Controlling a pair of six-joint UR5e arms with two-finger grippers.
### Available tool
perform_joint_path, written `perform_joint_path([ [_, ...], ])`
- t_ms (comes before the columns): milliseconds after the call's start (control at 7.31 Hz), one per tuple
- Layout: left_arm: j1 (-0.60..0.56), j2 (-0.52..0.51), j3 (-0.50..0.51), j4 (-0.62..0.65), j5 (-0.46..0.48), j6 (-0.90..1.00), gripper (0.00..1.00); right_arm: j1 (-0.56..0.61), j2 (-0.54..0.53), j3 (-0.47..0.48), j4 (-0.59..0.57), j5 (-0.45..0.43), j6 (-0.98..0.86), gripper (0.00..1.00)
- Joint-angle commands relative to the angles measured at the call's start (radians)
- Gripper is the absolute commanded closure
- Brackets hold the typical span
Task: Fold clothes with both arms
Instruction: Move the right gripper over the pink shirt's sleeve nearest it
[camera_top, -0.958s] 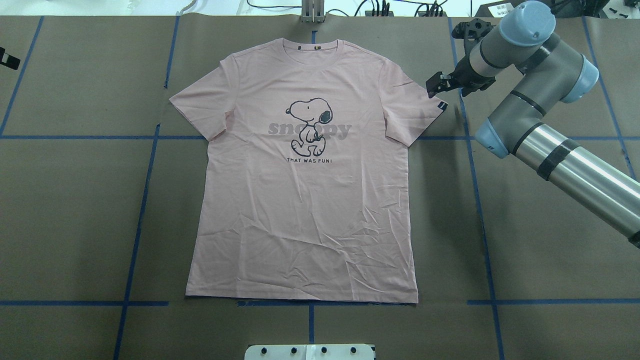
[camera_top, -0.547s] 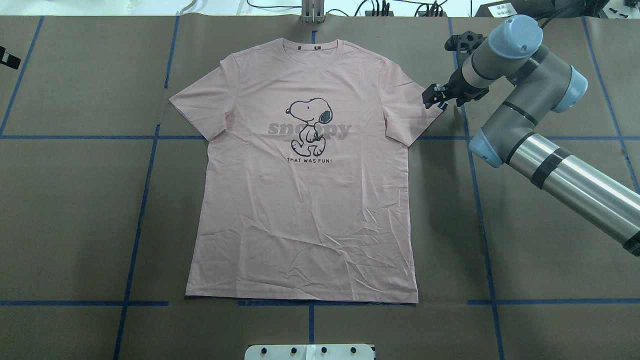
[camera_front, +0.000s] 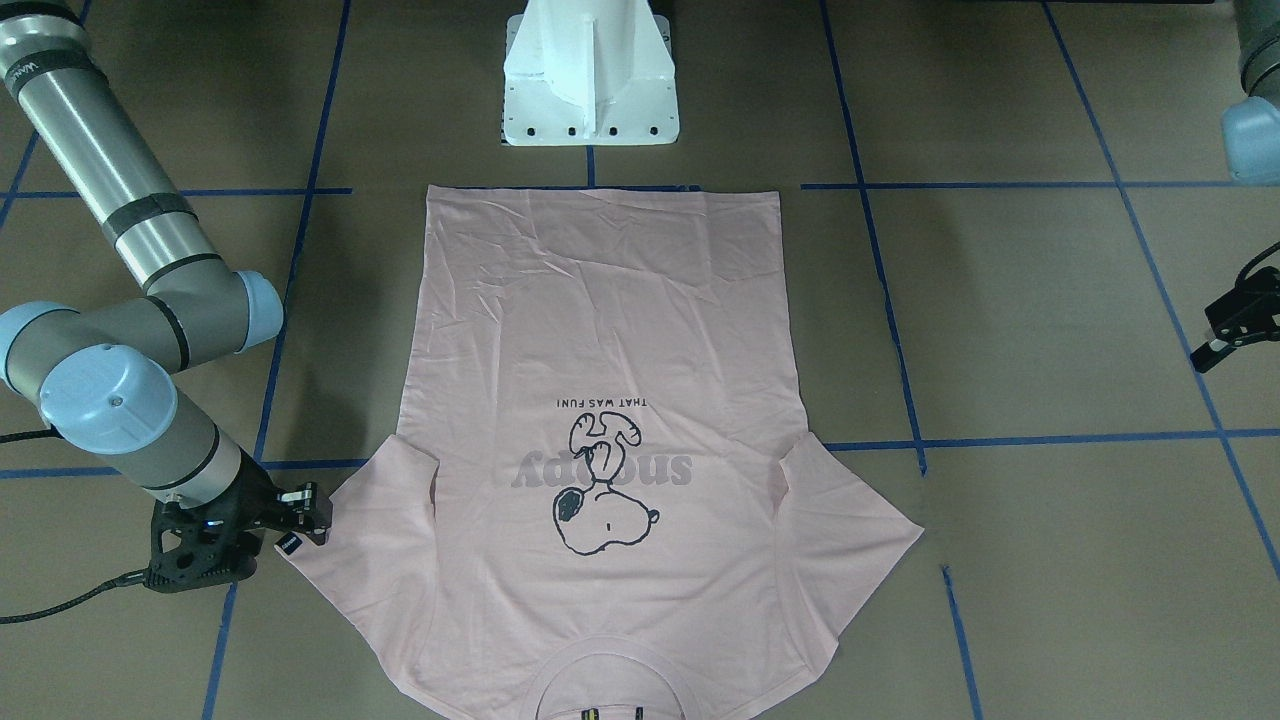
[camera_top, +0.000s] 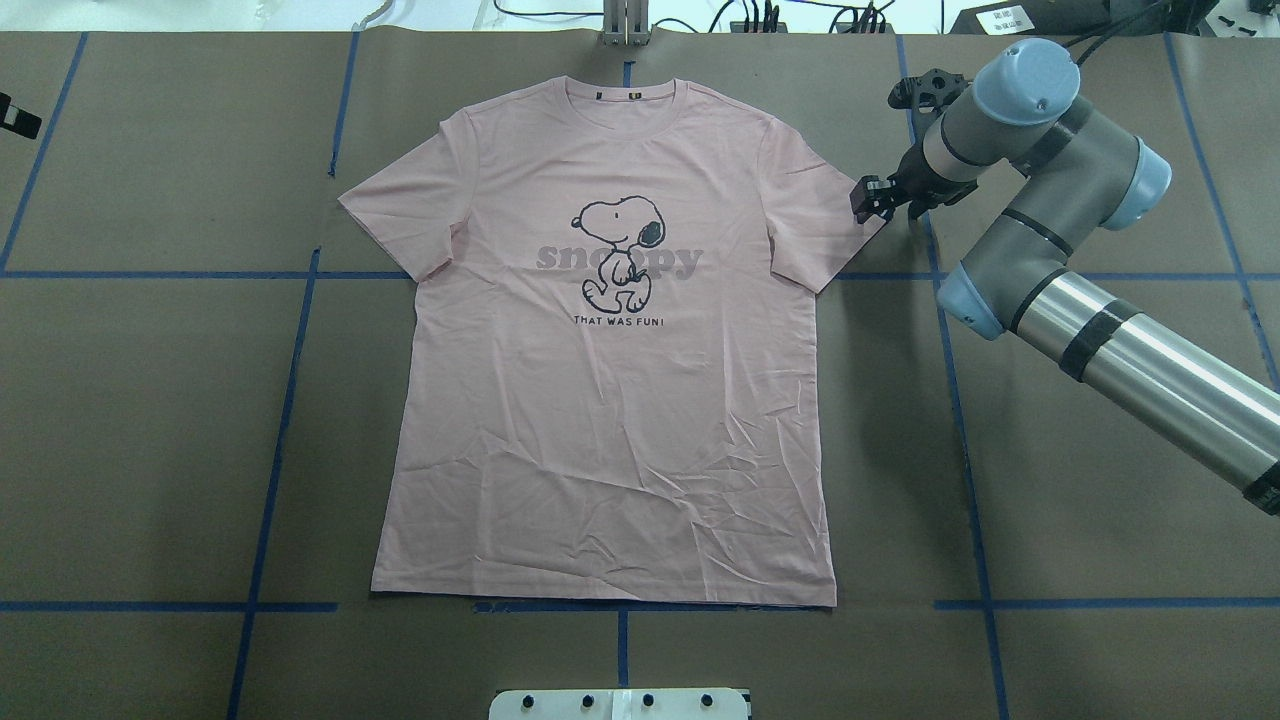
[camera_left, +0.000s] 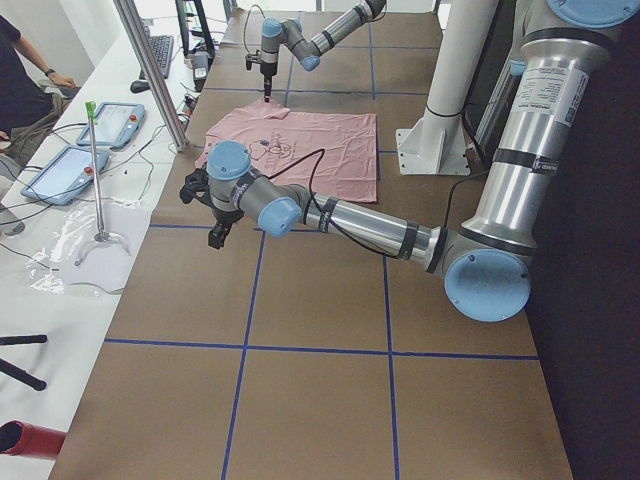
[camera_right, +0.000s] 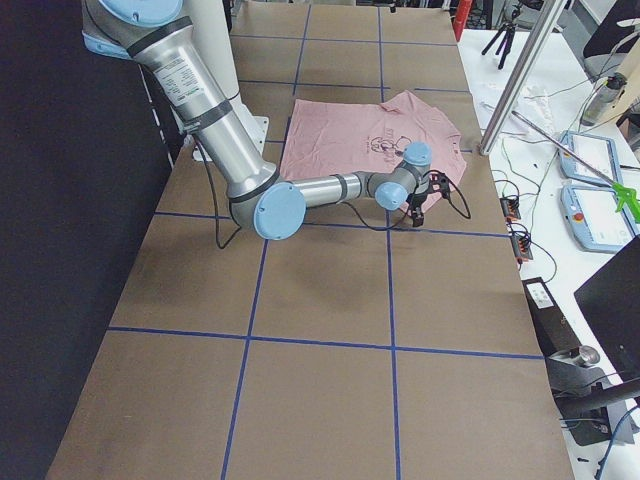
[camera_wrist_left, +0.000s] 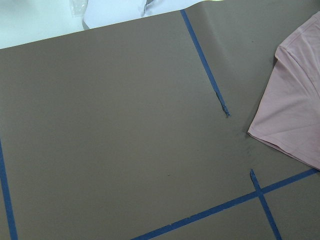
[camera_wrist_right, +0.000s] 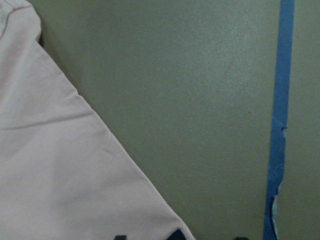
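Right gripper (camera_top: 872, 198) at T-shirt (camera_top: 610, 420) sleeve edge, grasp unclear; left gripper (camera_front: 1212, 348) well apart, empty; T-shirt flat on table (camera_top: 150, 420)

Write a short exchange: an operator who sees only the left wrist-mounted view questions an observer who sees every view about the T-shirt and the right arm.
Operator: I see only one pink sleeve corner. How does the rest lie?
Observer: The T-shirt lies flat, dog print up, both sleeves spread.
Operator: Where is the right arm?
Observer: The right arm has its jaws at the tip of the other sleeve, beside its black tag; whether they grip it, I cannot tell.
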Motion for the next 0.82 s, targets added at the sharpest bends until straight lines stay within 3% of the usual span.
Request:
perform_joint_path([
  [0,0.000,0.000,0.000,0.000,0.000,0.001,0.00,0.001,0.031,0.002,-0.034,0.000,-0.011,0.86],
  [137,0.000,0.000,0.000,0.000,0.000,0.001,0.00,0.001,0.034,0.002,-0.041,0.000,-0.012,0.87],
  [411,0.000,0.000,0.000,0.000,-0.002,0.000,0.00,0.004,0.034,0.008,-0.038,0.001,-0.017,1.00],
  [684,0.000,0.002,0.000,0.000,-0.002,0.001,0.00,0.009,0.037,0.061,-0.033,0.009,0.006,1.00],
])
